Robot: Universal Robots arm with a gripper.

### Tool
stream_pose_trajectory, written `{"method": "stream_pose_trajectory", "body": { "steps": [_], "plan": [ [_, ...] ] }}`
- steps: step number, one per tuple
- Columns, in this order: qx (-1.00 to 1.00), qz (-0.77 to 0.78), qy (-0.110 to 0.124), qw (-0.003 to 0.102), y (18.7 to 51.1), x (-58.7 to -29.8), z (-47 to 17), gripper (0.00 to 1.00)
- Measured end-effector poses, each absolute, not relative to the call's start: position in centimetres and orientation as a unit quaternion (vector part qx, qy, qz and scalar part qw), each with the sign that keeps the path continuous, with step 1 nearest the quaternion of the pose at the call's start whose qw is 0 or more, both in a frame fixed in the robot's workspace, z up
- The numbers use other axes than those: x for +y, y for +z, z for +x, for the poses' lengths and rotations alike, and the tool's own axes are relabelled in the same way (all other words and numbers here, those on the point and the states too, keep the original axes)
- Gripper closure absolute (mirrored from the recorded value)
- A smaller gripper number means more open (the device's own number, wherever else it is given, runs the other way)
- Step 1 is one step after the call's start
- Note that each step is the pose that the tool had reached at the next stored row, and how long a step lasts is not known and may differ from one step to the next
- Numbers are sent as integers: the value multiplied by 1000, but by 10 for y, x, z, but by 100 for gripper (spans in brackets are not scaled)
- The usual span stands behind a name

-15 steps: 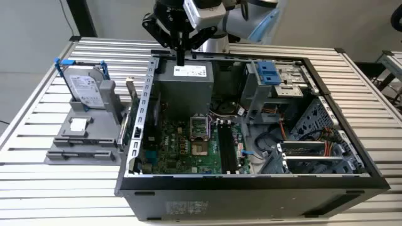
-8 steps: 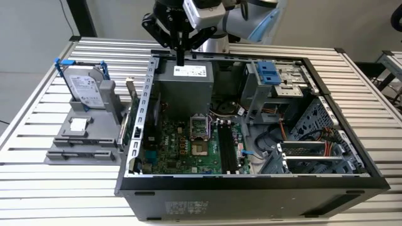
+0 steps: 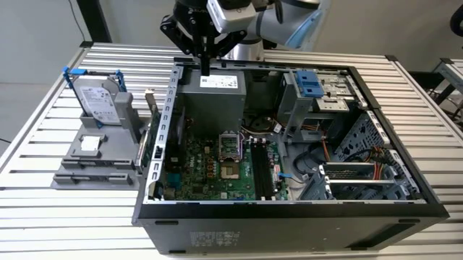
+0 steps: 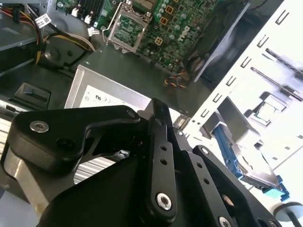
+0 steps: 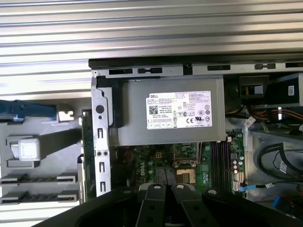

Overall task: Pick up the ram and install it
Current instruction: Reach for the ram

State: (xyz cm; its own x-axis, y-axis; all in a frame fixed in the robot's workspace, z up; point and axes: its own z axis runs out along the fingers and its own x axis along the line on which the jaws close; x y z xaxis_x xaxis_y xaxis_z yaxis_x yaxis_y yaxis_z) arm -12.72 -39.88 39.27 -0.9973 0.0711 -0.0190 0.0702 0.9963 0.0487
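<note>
Above the grey power supply [image 3: 211, 103] (motherboard [image 3: 210, 170] beside it) hangs the gripper [image 3: 205, 69].

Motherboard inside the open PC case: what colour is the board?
Green. The motherboard shows best in the exterior view.

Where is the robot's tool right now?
In the exterior view the tool hangs over the far rim of the open computer case, just above the grey power supply, toward the exterior view's left.
</note>
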Motion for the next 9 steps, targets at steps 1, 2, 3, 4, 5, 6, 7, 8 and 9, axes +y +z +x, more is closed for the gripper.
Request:
{"method": "stream_pose_trajectory", "body": {
  "steps": [1,2,3,4,5,6,7,8,9],
  "plan": [
    [999,35,24,10,393,-399,-129,100],
    [999,35,24,10,393,-399,-131,100],
    [999,35,24,10,393,-399,-133,100],
    [999,35,24,10,393,-399,-134,100],
    [999,35,24,10,393,-399,-136,100],
    [999,35,24,10,393,-399,-137,100],
    [999,35,24,10,393,-399,-138,100],
    [999,35,24,10,393,-399,-139,100],
    [999,35,24,10,393,-399,-140,100]
  ]
}}
